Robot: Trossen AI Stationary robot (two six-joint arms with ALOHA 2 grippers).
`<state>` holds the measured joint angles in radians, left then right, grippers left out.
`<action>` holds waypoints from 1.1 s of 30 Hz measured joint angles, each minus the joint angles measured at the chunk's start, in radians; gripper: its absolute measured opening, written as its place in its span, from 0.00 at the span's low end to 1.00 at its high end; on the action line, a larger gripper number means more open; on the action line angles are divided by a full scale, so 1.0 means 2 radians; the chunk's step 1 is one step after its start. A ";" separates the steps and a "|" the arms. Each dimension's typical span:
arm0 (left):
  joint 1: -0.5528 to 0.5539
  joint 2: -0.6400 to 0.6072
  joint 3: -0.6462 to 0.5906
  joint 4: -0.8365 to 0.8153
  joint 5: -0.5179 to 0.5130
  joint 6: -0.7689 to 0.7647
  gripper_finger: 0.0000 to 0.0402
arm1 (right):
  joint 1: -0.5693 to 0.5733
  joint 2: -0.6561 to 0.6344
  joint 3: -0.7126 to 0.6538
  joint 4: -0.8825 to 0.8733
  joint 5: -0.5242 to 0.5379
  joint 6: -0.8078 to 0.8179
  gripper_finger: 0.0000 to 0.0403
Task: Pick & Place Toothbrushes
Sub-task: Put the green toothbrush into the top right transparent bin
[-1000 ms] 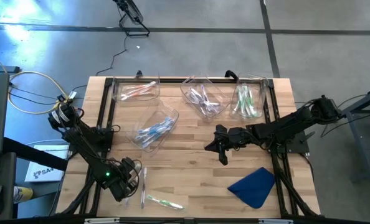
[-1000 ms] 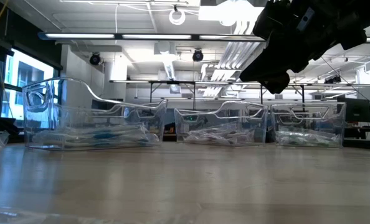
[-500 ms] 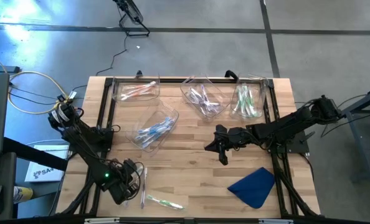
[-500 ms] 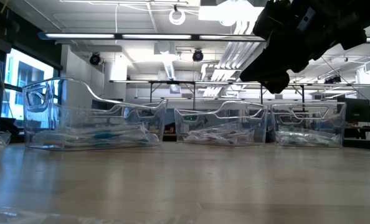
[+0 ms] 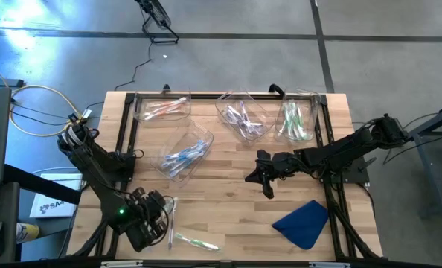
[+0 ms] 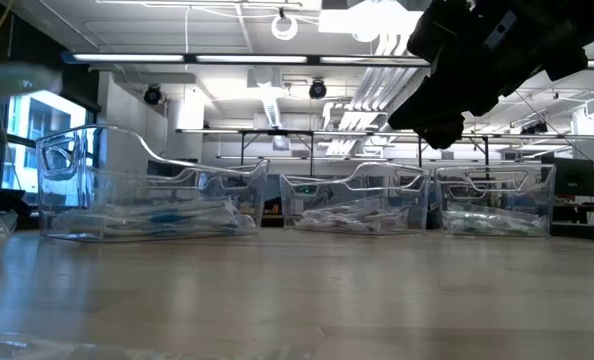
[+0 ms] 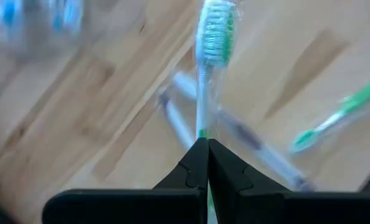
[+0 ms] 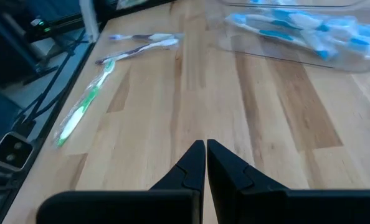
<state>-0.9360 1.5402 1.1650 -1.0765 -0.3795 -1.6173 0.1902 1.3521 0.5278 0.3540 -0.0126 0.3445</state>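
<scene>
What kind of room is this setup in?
Probably a lab or workshop: bare pipes and strip lights on the ceiling, rows of workbenches behind, and a grey concrete floor around the wooden table.

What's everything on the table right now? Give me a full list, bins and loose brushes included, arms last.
Clear bins: four; three along the far edge, holding pink/red, purple and green toothbrushes; one nearer the middle, holding blue toothbrushes.
Loose toothbrushes: green one near the front edge, left of centre; at least one whitish one beside it.
Held toothbrush: one, green bristles, clear wrap, in the left gripper.
Cloth: one, blue, front right.
Table: one, light wood.
Left gripper: shut on the held toothbrush, front left.
Right gripper: shut, empty, mid-table.
</scene>
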 joint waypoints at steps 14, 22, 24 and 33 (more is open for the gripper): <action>0.041 0.000 0.119 -0.003 -0.188 0.188 0.00 | -0.002 0.000 0.000 0.068 -0.046 0.001 0.02; 0.140 0.000 0.168 0.103 -0.157 0.441 0.00 | -0.017 0.000 0.000 0.146 -0.138 -0.024 0.02; 0.167 0.000 0.175 0.137 -0.138 0.502 0.00 | -0.015 0.000 0.000 0.173 -0.141 -0.035 0.02; 0.267 0.000 0.178 0.250 -0.042 0.670 0.00 | -0.007 -0.010 0.000 0.262 -0.140 -0.083 0.10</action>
<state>-0.4022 1.5398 1.5200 -0.5762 -0.4627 -0.2775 0.1768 1.3318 0.5278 0.8790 -0.2927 0.1786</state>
